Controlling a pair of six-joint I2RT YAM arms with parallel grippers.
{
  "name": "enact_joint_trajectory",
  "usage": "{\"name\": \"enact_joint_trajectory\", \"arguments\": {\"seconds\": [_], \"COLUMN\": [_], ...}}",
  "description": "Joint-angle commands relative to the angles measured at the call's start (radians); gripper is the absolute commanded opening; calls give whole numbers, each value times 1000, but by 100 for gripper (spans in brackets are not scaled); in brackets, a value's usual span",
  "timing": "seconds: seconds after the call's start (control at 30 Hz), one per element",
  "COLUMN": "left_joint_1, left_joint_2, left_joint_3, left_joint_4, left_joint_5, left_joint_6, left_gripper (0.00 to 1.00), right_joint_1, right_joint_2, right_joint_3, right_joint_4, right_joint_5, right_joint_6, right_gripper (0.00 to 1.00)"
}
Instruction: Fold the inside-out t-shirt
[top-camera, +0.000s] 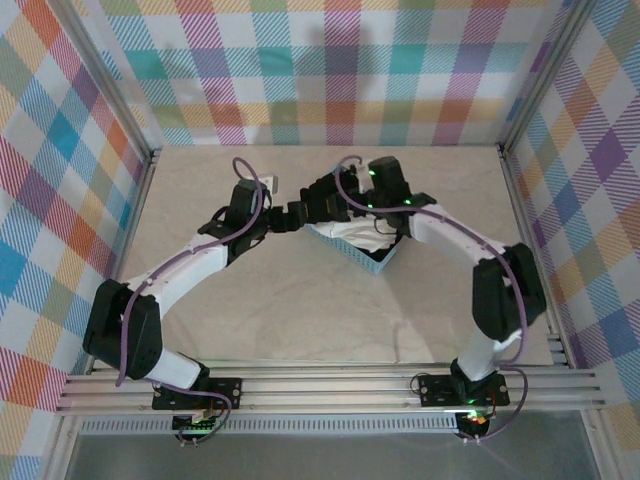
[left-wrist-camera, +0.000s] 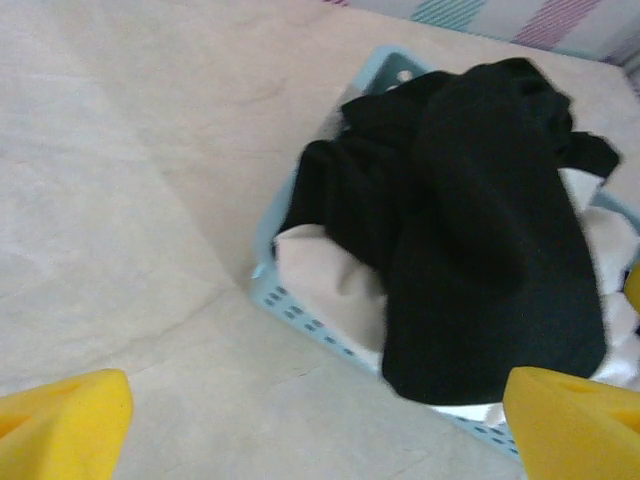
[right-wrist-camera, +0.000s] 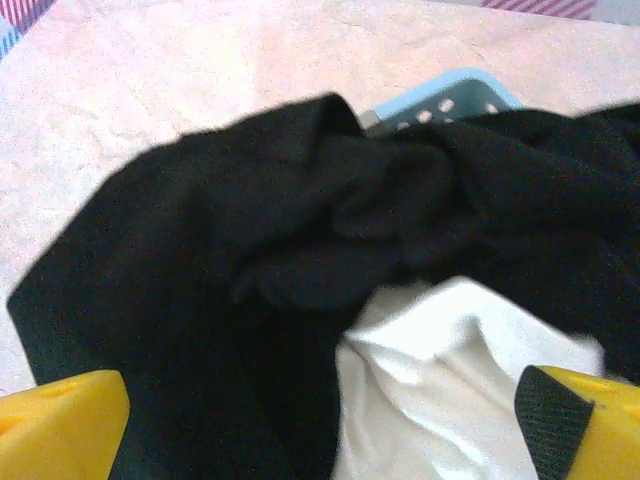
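Black t-shirt (left-wrist-camera: 480, 250) heaped in a blue basket (left-wrist-camera: 268, 292).
I see left gripper (left-wrist-camera: 320, 425) and right gripper (right-wrist-camera: 320, 425) above it, both spread wide.

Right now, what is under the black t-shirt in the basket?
A white-cream cloth peeks out from under the black t-shirt, both piled in the blue basket. Whatever lies deeper, and the basket's bottom, is covered, so I cannot tell.
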Motion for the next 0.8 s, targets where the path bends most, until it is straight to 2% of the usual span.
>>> {"name": "enact_joint_trajectory", "arguments": {"seconds": [0.0, 0.13, 0.23, 0.27, 0.3, 0.4, 0.5, 0.63, 0.77], "left_joint_1": [-1, 1, 1, 1, 1, 1, 1, 1, 1], "left_joint_2": [-74, -132, -159, -166, -170, -178, -176, -170, -154], "left_joint_3": [-69, -131, -157, -159, -163, -171, -172, -173, -169], "left_joint_4": [-40, -49, -61, -67, -72, -76, -83, -77, -72], "left_joint_5": [-132, -214, -237, -238, -237, -238, -231, -199, -175], "left_joint_6": [2, 15, 20, 22, 24, 24, 20, 15, 11], "left_gripper": [97, 99, 99, 99, 99, 99, 100, 100, 100], "right_joint_1": [26, 25, 26, 26, 26, 23, 22, 22, 21], "right_joint_2": [95, 237, 351, 384, 412, 473, 476, 392, 293], "right_joint_3": [118, 262, 387, 430, 467, 577, 643, 643, 654], "right_joint_4": [-103, -170, -215, -223, -223, -230, -234, -164, -110], "right_joint_5": [89, 155, 195, 205, 210, 229, 209, 167, 131], "right_joint_6": [-60, -83, -93, -98, -106, -121, -121, -121, -150], "right_gripper": [100, 100, 99, 96, 90, 61, 40, 29, 7]}}
